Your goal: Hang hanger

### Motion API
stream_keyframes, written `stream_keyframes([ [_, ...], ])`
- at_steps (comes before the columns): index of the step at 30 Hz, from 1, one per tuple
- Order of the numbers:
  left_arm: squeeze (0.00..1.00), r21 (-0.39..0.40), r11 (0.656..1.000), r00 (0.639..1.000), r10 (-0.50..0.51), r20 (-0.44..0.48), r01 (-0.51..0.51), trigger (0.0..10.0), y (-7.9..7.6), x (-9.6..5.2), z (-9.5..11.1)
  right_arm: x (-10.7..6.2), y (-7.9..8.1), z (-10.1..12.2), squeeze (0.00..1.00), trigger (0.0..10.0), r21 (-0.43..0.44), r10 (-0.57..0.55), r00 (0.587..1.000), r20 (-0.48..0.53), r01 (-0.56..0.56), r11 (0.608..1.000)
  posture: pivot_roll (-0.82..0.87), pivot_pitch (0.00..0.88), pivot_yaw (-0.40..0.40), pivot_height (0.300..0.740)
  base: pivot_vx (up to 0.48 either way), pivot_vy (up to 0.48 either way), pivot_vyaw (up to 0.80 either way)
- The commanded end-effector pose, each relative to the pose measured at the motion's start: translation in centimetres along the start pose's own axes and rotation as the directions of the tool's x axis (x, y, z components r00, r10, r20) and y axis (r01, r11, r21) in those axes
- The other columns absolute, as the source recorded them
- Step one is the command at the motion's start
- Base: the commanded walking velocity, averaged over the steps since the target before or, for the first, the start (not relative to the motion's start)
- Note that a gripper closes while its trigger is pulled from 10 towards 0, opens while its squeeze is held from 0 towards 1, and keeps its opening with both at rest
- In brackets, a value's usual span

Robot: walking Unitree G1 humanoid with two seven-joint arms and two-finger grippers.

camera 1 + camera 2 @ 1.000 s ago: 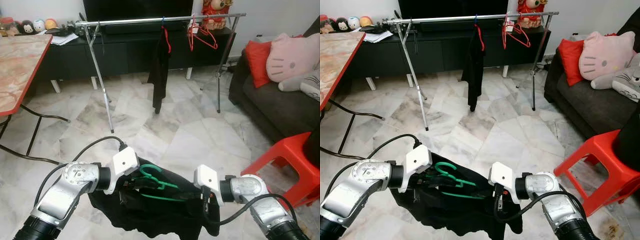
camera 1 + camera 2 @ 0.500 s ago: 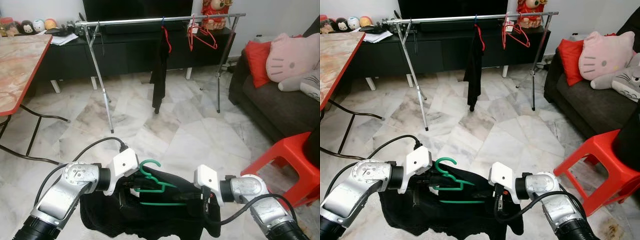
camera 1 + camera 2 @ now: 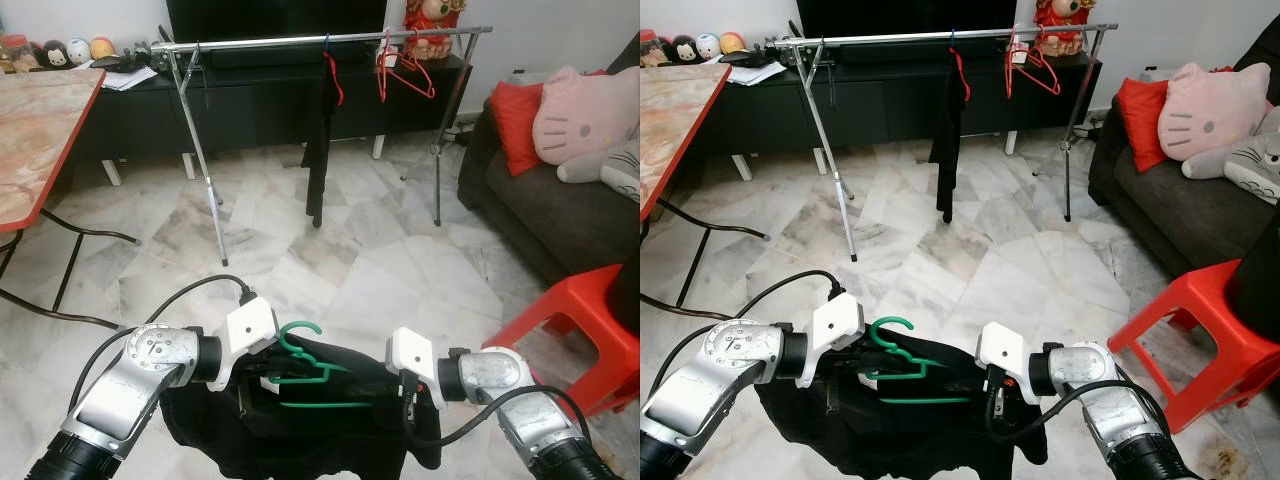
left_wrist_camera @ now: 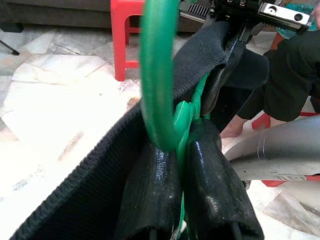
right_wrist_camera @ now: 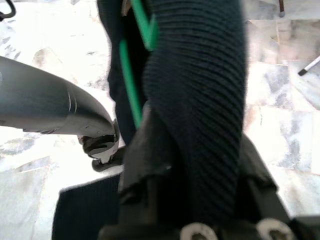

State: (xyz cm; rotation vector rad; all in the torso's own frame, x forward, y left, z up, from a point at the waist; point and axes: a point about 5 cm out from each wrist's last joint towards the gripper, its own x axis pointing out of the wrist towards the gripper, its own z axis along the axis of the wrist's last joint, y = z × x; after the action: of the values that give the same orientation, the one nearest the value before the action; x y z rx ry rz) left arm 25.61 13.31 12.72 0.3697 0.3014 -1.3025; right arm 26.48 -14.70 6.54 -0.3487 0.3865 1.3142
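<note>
Head views: my left tool (image 3: 268, 368) is clamped on the green hanger (image 3: 300, 360) by its neck, and my right tool (image 3: 992, 395) grips the black garment (image 3: 300, 430) at the far shoulder. Over the last second the cloth has still sagged and the hook has come a little more upright, so I judge it ready to carry to the rack (image 3: 320, 40), well ahead.

Left wrist: fingers (image 4: 210, 190) squeeze the hook's base.

Right wrist: ribbed cloth is pinched tight.

You see a green hanger (image 3: 300, 360) with its hook upright, threaded through a black garment (image 3: 300, 435) that droops below it
</note>
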Motion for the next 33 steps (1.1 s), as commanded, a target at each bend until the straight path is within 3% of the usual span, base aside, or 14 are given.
stream_keyframes([
  [1, 0.00, 0.018, 1.000, 1.000, -0.012, 0.006, 0.012, 0.0, 0.1, 0.1, 0.3, 0.0, -0.5, 0.8, 1.00, 10.0, -0.016, -0.014, 1.000, 0.023, 0.014, 1.000, 0.00, 0.000, -0.039, 0.740, 0.000, 0.000, 0.00],
  [17, 0.00, 0.022, 0.999, 0.998, 0.051, -0.045, -0.050, 0.0, 0.9, -0.3, -0.7, -0.5, -0.6, 1.1, 1.00, 10.0, -0.024, -0.005, 0.999, 0.032, 0.006, 1.000, -0.01, 0.000, -0.032, 0.740, 0.000, 0.000, 0.00],
  [23, 0.00, 0.013, 0.984, 0.982, 0.176, -0.061, -0.176, 0.0, 2.1, -0.3, -1.4, -1.4, -1.4, 1.3, 1.00, 10.0, -0.019, -0.081, 0.996, 0.045, 0.082, 0.996, -0.01, 0.000, -0.031, 0.740, 0.000, 0.000, 0.00],
  [30, 0.00, 0.018, 0.977, 0.976, 0.214, -0.048, -0.214, 0.0, 2.4, -0.2, -1.4, -1.7, -1.3, 1.0, 1.00, 10.0, -0.008, -0.103, 0.993, 0.051, 0.104, 0.995, -0.01, 0.000, -0.028, 0.740, 0.000, 0.000, 0.00],
  [33, 0.00, 0.014, 0.966, 0.966, 0.257, -0.039, -0.257, 0.0, 2.9, -0.2, -1.4, -2.2, -1.8, 1.1, 1.00, 10.0, -0.004, -0.179, 0.981, 0.073, 0.180, 0.984, -0.01, 0.000, -0.026, 0.740, 0.000, 0.000, 0.00],
])
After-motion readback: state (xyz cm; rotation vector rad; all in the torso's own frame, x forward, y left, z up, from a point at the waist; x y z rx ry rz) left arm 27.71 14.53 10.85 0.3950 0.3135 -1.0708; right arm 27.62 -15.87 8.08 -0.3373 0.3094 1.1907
